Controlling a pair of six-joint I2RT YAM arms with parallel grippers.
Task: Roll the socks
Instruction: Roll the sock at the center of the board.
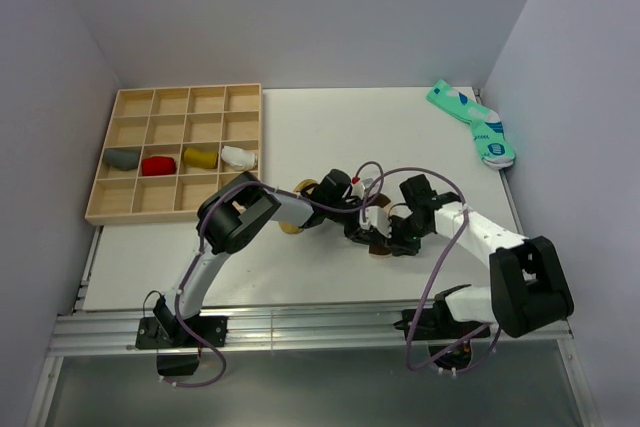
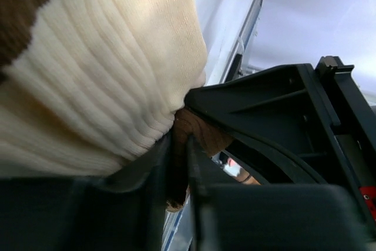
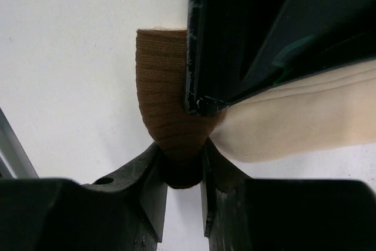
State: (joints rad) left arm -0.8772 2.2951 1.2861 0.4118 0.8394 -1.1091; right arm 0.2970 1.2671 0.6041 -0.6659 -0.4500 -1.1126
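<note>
Our right tool (image 3: 181, 174), nearest the lens, is pinched shut on the brown toe of the beige sock (image 3: 294, 116). The sock's long axis runs along the desk (image 3: 70, 57) to our left tool (image 2: 179, 168), clamped narrowly on the same sock.

Cream sock (image 2: 100, 86) is ribbed with brown bands. Pale wood tray (image 1: 150, 215) has a grey roll (image 1: 123, 158), red roll (image 1: 158, 164), mustard roll (image 1: 200, 157) and white roll (image 1: 238, 156). Teal sock (image 1: 470, 122) at 1 o'clock has white and blue patches. White surface (image 1: 330, 127).

White table (image 1: 300, 137) — wooden tray (image 1: 175, 152) at left, green socks (image 1: 472, 122) (far right corner), beige sock (image 3: 294, 121) mid-table.
</note>
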